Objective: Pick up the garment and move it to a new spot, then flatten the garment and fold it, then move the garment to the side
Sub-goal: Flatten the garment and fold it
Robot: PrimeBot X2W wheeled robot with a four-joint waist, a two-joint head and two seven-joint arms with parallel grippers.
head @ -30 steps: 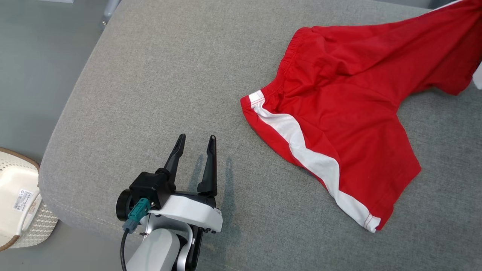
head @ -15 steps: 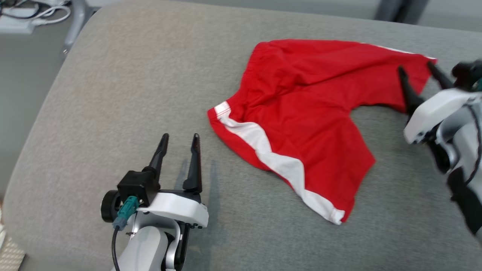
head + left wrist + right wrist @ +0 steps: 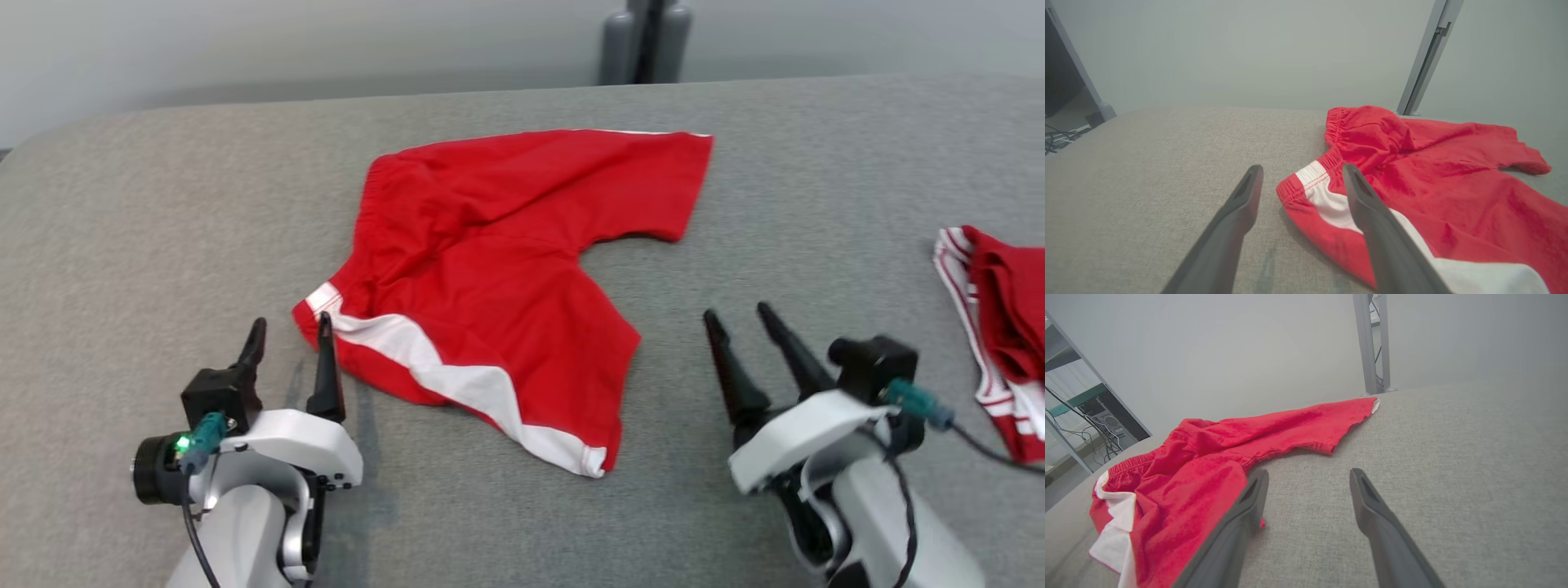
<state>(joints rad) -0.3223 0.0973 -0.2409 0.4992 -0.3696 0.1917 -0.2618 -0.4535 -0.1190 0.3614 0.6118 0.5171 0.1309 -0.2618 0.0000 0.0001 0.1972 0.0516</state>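
The garment is a pair of red shorts with a white side stripe, lying spread out and wrinkled on the grey padded table. My left gripper is open at the shorts' near left waistband corner, its right finger just at the cloth's edge. To the right of the near leg hem, my right gripper stands open over bare table with nothing between its fingers. In the right wrist view the shorts lie left of the open right gripper.
A second red and white striped garment lies bunched at the table's right edge. A grey metal post stands behind the table's far edge. Bare grey cloth stretches between the two garments and left of the shorts.
The head camera has swung right, shifting the whole picture. The right gripper let go of the far leg of the shorts and drew back toward me. That leg now lies flat.
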